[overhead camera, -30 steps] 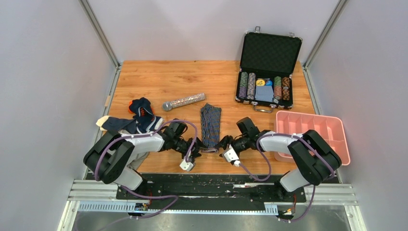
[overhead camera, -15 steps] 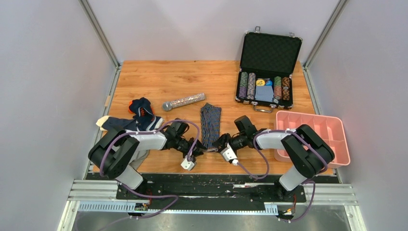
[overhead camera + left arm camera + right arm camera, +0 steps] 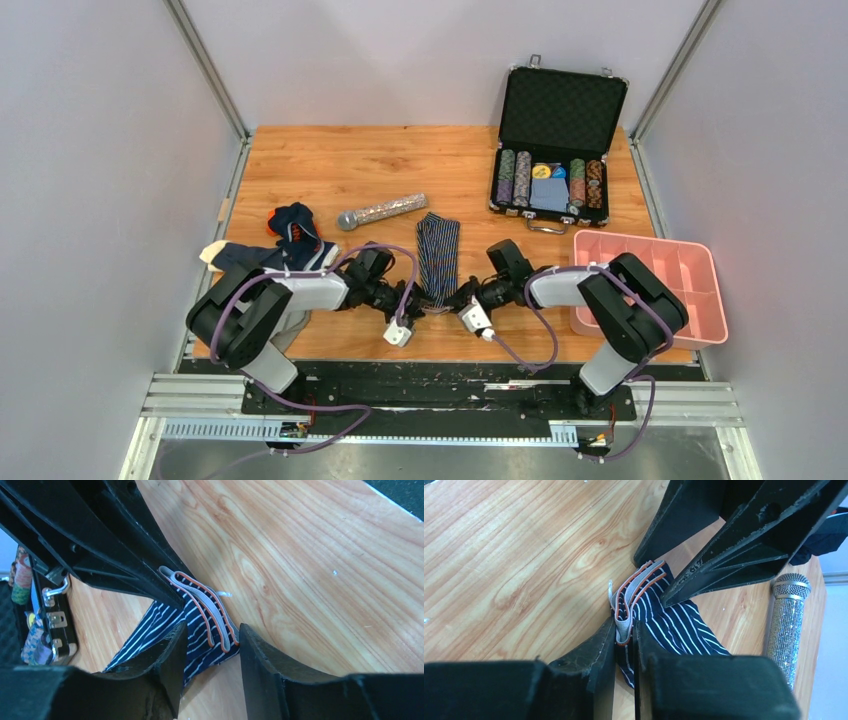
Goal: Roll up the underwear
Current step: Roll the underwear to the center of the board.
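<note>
The striped underwear (image 3: 437, 255) lies folded into a long narrow strip mid-table, its grey-and-orange waistband (image 3: 200, 607) at the near end. My right gripper (image 3: 451, 302) is shut on the waistband (image 3: 626, 611), pinching it between its fingertips (image 3: 606, 642). My left gripper (image 3: 419, 306) is open, its jaws on either side of the same waistband end (image 3: 212, 632), low over the wood. The plain navy underwear with the orange patch (image 3: 294, 232) lies bunched at the left, apart from both grippers.
A glittery microphone (image 3: 381, 211) lies just beyond the striped underwear. An open black poker chip case (image 3: 551, 180) stands at the back right. A pink divided tray (image 3: 650, 285) sits at the right. A pale cloth (image 3: 211, 254) lies under the navy pile.
Both grippers are still at the near end of the striped underwear. The waistband end now sits bunched between them.
</note>
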Available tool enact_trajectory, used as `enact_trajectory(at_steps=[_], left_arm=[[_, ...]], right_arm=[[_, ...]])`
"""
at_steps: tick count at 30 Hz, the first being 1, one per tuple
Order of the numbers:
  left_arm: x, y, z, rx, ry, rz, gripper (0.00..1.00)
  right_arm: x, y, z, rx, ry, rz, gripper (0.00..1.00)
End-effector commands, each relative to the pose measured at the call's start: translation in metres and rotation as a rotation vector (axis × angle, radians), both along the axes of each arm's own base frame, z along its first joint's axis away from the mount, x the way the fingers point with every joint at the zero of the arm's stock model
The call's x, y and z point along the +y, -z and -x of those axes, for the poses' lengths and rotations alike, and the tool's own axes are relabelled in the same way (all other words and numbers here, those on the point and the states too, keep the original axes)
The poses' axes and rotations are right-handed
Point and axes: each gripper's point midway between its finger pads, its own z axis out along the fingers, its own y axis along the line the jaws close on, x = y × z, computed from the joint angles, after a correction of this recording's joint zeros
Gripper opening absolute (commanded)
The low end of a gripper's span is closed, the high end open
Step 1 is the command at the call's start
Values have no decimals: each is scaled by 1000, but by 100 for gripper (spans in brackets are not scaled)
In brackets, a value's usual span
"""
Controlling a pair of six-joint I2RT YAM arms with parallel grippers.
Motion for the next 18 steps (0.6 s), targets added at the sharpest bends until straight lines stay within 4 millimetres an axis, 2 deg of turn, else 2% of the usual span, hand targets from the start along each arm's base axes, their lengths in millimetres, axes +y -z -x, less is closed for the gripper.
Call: enact_trajectory(at_steps=[1,5,8,14,18], left_arm=[[5,-11,-12,-29,-108,27,55],[3,-31,-8,-70,-123,125,65],[1,-36,-3,-52,-105,136,66],[-3,-30,-13,-37,-156,141,67],[-9,-37,-23,-41,-208,177,71]], right_arm=[[4,-29,3,92,-11,-56,7],[4,-47,8,213,-9,-64,8],[2,-56,14,283,-8,-72,9],[-2,-54,18,325,7,-53,7],[-3,-52,16,345,20,-46,7]])
